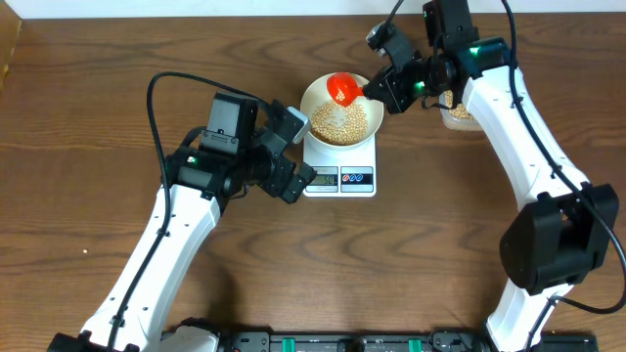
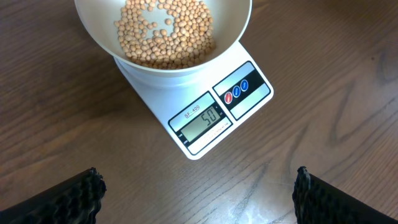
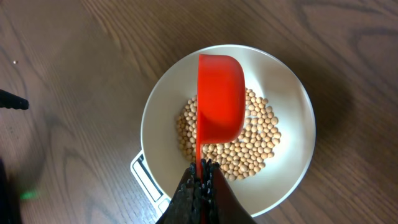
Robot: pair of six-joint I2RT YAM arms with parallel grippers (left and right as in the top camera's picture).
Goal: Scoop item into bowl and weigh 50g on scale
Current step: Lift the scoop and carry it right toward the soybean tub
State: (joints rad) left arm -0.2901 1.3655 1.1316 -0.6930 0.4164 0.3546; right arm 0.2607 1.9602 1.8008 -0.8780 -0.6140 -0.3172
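A cream bowl (image 1: 318, 98) with a heap of pale tan beans (image 1: 342, 122) stands on the white scale (image 1: 339, 178). In the left wrist view the scale (image 2: 217, 112) display reads about 50 and the bowl (image 2: 233, 28) holds beans (image 2: 165, 31). My right gripper (image 1: 377, 90) is shut on the handle of a red scoop (image 1: 341, 88), held over the bowl's far rim. In the right wrist view the scoop (image 3: 220, 99) hangs above the beans (image 3: 249, 146) in the bowl (image 3: 292, 99), gripper (image 3: 200, 171) below. My left gripper (image 2: 196, 193) is open, empty, near the scale's front.
A tub with more beans (image 1: 456, 110) stands at the back right, mostly hidden behind my right arm. The brown wooden table (image 1: 88, 127) stretches left and front. A black rail runs along the front edge (image 1: 323, 342).
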